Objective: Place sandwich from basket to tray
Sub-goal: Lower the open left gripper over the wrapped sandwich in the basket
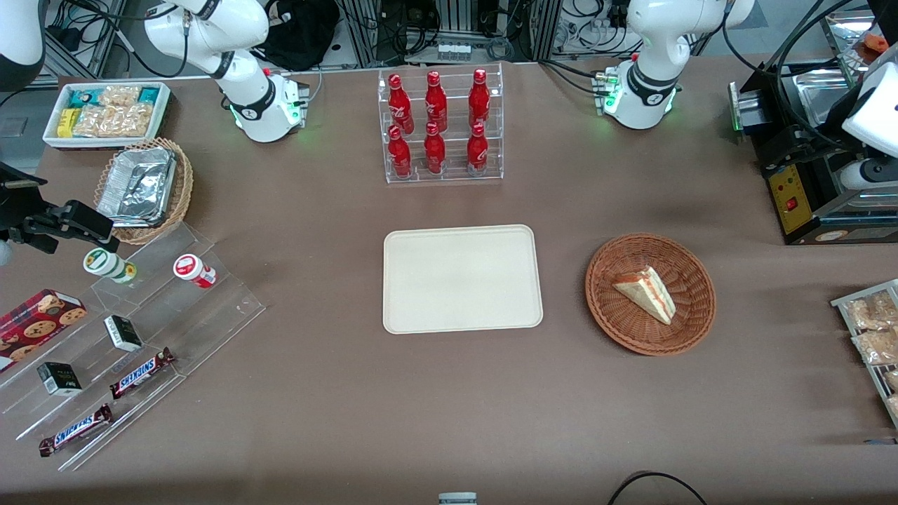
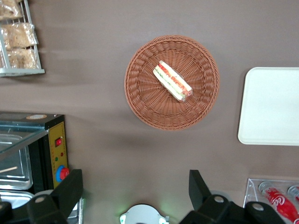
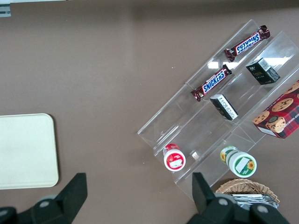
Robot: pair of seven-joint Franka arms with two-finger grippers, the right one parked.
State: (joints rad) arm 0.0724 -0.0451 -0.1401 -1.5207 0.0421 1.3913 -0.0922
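The sandwich (image 1: 645, 293) (image 2: 173, 81), a pale wedge with red and yellowish filling, lies in the round reddish-brown basket (image 1: 649, 242) (image 2: 140, 93). Beside the basket, toward the parked arm's end, the cream tray (image 1: 463, 277) (image 2: 271, 105) (image 3: 25, 151) lies flat with nothing on it. My gripper (image 2: 134, 186) hangs high over bare table between the working arm's base and the basket, apart from both. Its black fingers (image 2: 70, 186) are spread wide and it is open, holding nothing.
A clear rack of red bottles (image 1: 442, 126) stands farther from the camera than the tray. A black machine (image 1: 807, 182) and a wire rack of snack packets (image 1: 873, 330) flank the basket at the working arm's end. Acrylic steps (image 1: 210, 308) with snacks sit at the parked arm's end.
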